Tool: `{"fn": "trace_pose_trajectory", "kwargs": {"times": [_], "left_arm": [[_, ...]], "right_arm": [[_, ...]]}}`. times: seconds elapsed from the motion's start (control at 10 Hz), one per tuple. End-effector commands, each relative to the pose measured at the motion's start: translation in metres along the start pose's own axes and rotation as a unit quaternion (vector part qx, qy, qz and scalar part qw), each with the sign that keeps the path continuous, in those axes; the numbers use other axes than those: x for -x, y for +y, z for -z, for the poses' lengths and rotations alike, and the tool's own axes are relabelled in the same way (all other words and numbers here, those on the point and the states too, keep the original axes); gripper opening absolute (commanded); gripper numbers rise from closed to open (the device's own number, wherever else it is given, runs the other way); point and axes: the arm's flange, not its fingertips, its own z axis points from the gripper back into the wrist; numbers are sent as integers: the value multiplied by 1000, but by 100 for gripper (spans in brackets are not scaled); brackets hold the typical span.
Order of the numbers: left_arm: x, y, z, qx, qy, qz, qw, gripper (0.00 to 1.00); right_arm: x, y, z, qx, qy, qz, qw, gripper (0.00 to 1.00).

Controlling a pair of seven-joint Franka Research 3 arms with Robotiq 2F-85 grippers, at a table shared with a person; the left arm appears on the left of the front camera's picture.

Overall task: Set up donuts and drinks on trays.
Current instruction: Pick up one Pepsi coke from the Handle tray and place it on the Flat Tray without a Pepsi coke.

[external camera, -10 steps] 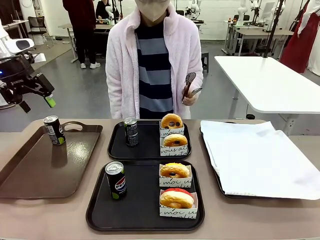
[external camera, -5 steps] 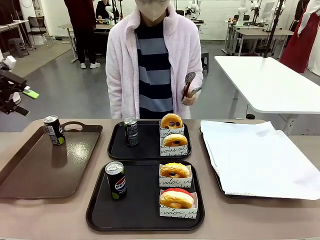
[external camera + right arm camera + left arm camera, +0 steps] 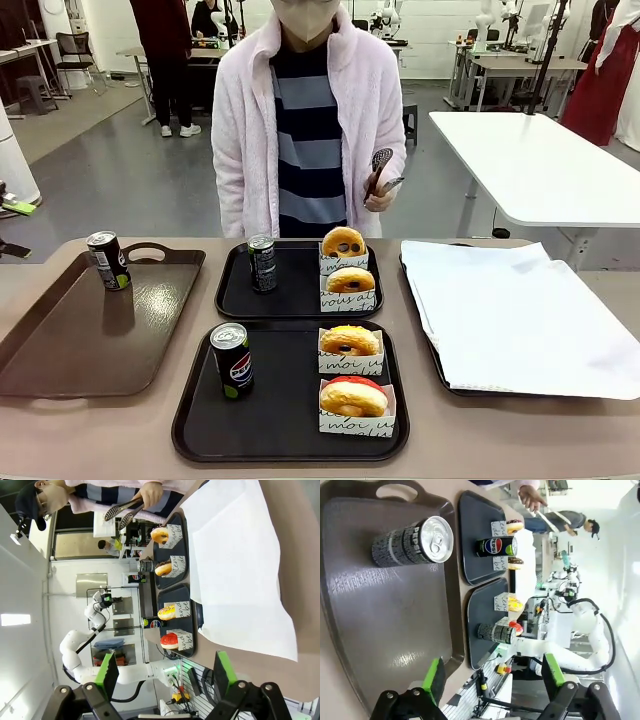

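— Donuts first: where do we see them?
— We count four, each in a white printed sleeve. On the far black tray (image 3: 238, 290) stand two brown ones, the rear donut (image 3: 343, 241) and the one in front of it (image 3: 350, 280). On the near black tray (image 3: 290, 420) sit a yellow-glazed donut (image 3: 349, 341) and, closer to us, a red-glazed donut (image 3: 352, 396).
— And the drinks?
— We see one can (image 3: 262, 263) upright on the far tray, left of its donuts, and another can (image 3: 232, 360) upright on the near tray, again left of the donuts. A third can (image 3: 107, 260) stands at the far left corner of the glossy brown tray (image 3: 90, 340), just beside its handle.
— What lies on the right?
— We see a tray lined with white paper (image 3: 520, 320), the sheet covering nearly all of it.
— How do our grippers stand?
— The left gripper (image 3: 492, 677) has its green-padded fingers spread wide with nothing between them, held up off the left side of the brown tray. The right gripper (image 3: 162, 672) is likewise spread and grips nothing, looking along the paper-lined tray.
— And the person?
— We see them standing at the far side behind the trays, one hand (image 3: 378, 197) raised and holding tongs (image 3: 381, 168), clear of the table
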Motion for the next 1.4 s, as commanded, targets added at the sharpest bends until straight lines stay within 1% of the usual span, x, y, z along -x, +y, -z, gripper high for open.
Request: {"fn": "trace_pose_trajectory", "kwargs": {"times": [0.0, 0.1, 0.4, 0.5, 1.3], "left_arm": [[10, -5, -17, 33, -26, 11, 999, 100], [17, -5, -25, 28, -40, 6, 999, 100], [27, -1, -48, 30, -58, 4, 998, 100], [19, -1, -40, 19, -39, -4, 999, 100], [19, -1, -40, 19, -39, -4, 999, 100]], "right_arm": [[-1, 1, 0, -10, -4, -6, 1000, 100], [-1, 1, 0, -10, -4, -6, 1000, 100], [-1, 1, 0, -10, -4, -6, 1000, 100], [-1, 1, 0, -10, -4, -6, 1000, 100], [-1, 1, 0, -10, -4, -6, 1000, 100]]}}
